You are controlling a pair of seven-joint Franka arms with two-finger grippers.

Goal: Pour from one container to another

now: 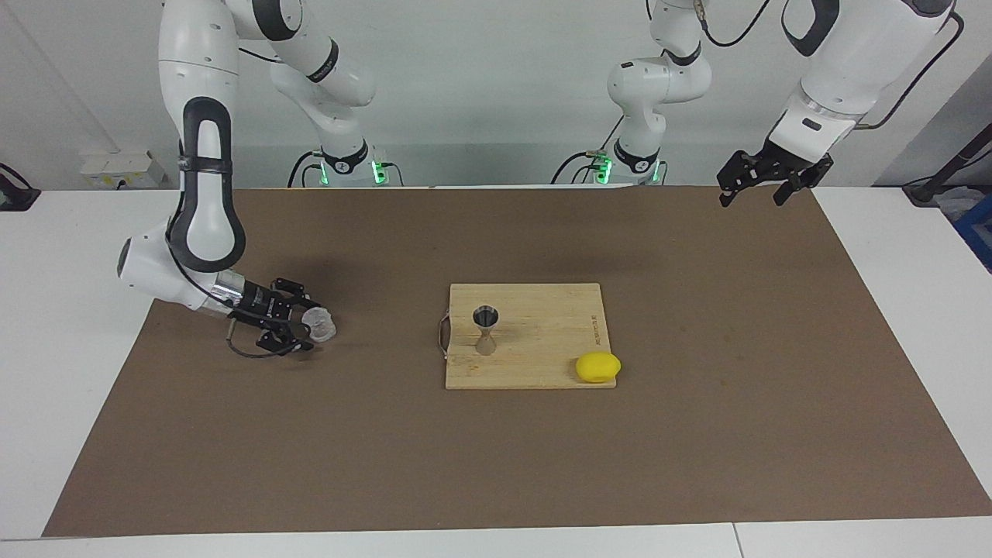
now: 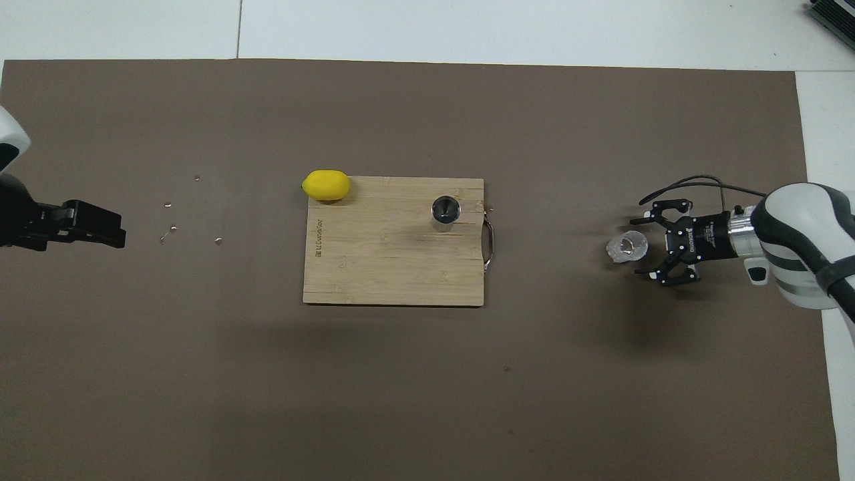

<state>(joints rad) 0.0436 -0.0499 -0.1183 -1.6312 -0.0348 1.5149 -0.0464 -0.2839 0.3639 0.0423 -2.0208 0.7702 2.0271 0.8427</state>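
toward the right arm's end of the table, on the brown mat (image 1: pixel 496 465): right gripper (image 1: pixel 304 331) low over the mat, slanting down, pointed at the small clear glass cup (image 1: pixel 319 324). fingers (image 2: pixel 649 220) spread wide, one on each side of the space just short of the cup; nothing held, and whether the fingertips touch the glass cannot be told. cup on the mat, well apart from the wooden cutting board (image 1: pixel 535 364), its mouth seen from above as a pale ring (image 2: pixel 627 247); contents not readable. mid-table, on that board: steel jigger (image 1: pixel 487 329) standing upright, hourglass-shaped, open top cone facing up (image 2: pixel 445 209), placed at the board's end with the metal handle (image 2: pixel 489 243), toward the right arm's side. at the board's other end, on the corner farther from the robots: yellow lemon (image 1: pixel 597 366) lying half over the edge (image 2: pixel 326 186). over the left arm's end of the mat, near the robots' edge: left gripper (image 1: pixel 762 190) raised well above the surface, waiting, fingers parted and empty, pointing down. on the mat beneath and beside it, seen from above: a few small scattered specks (image 2: pixel 172 228). white tabletop (image 1: pixel 70 372) showing all round the mat.
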